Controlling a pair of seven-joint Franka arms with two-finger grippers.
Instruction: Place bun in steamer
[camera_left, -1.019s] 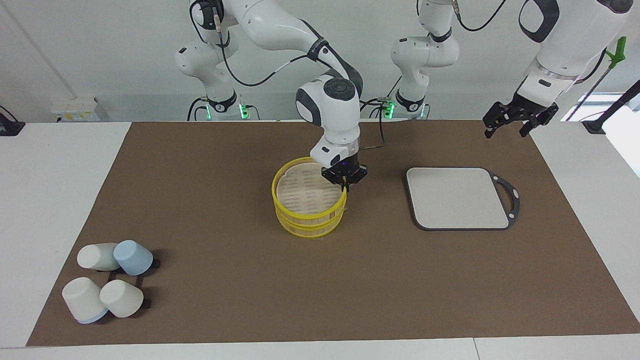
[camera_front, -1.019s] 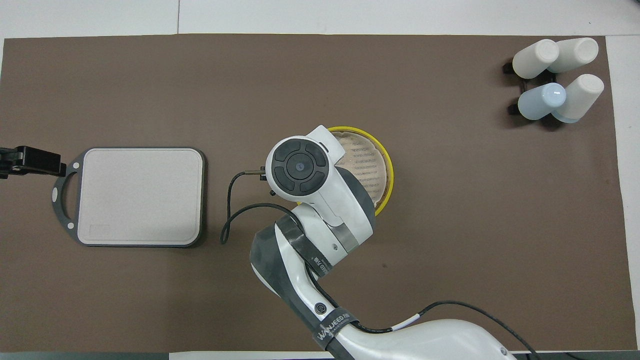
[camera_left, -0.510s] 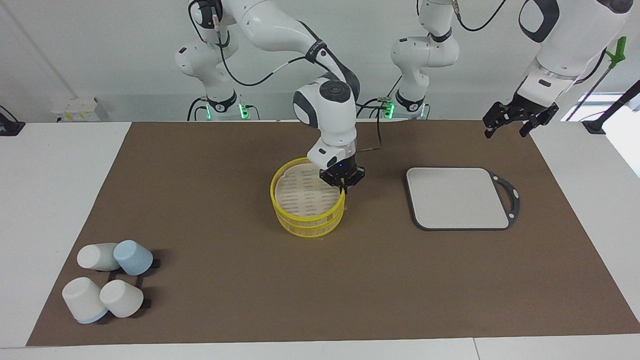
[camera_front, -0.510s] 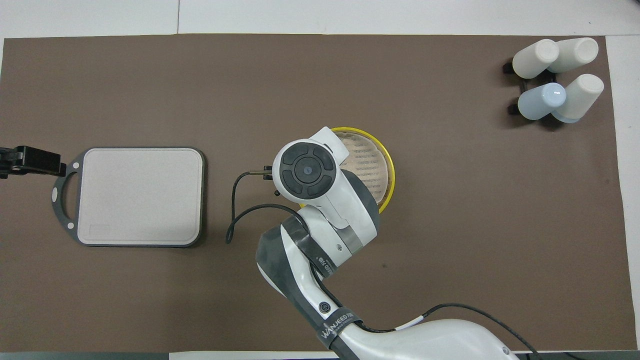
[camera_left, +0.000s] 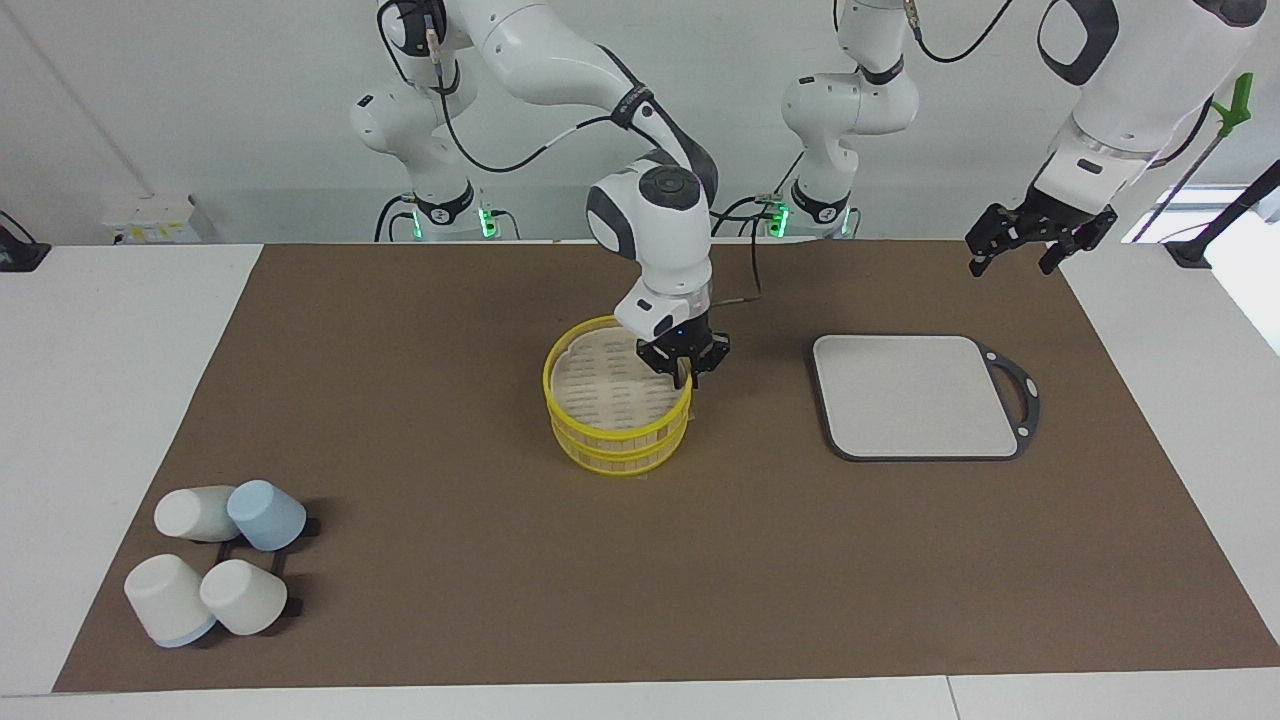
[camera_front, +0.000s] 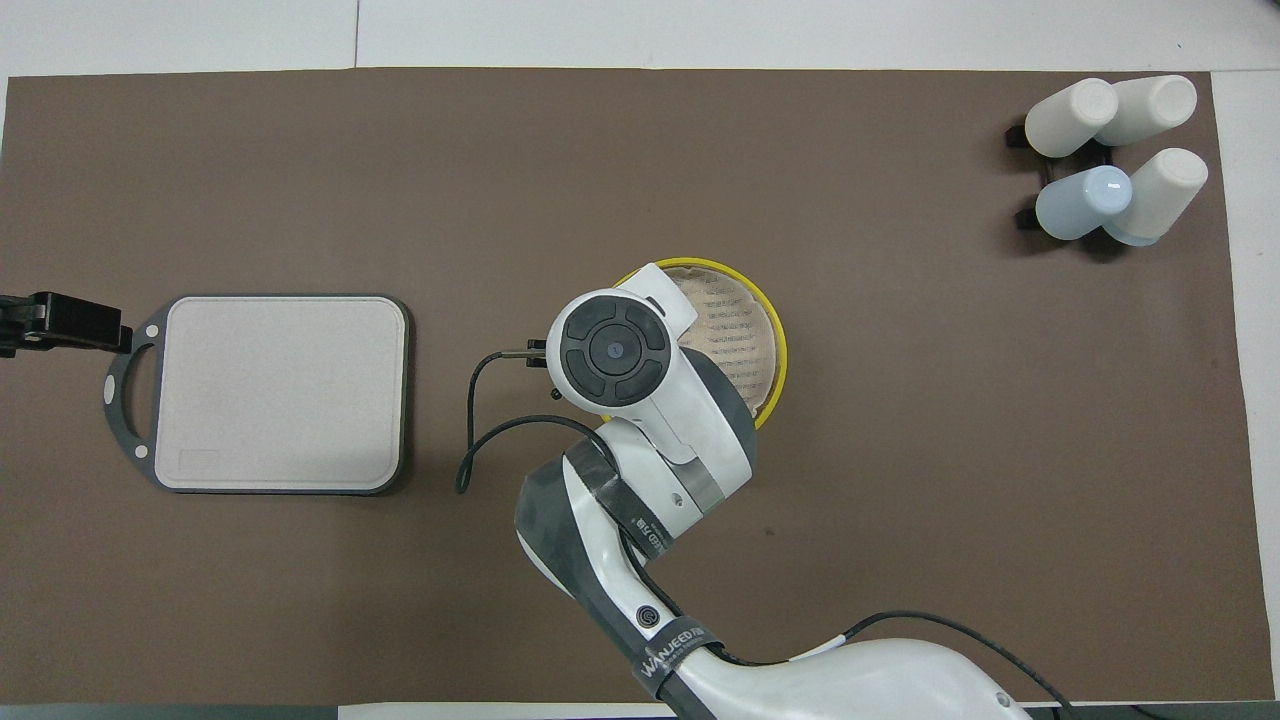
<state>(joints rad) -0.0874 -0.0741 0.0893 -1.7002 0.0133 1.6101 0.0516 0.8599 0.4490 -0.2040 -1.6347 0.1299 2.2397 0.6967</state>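
The steamer stands mid-table, with yellow rims, slatted sides and a pale slotted top; in the overhead view the right arm partly covers it. My right gripper hangs just over the steamer's rim on the side toward the left arm's end. It is opening and partly open, with no bun to be seen in it. In the overhead view the right wrist hides that gripper. My left gripper waits open and empty in the air at the left arm's end, by the board's handle; it also shows in the overhead view.
A flat grey board with a black handle lies beside the steamer toward the left arm's end. Several white and blue cups lie on a black rack at the right arm's end, farther from the robots. A brown mat covers the table.
My right gripper has sunk slightly and shifted a little inward over the steamer's rim, and the wrist has turned. The left arm has not moved.
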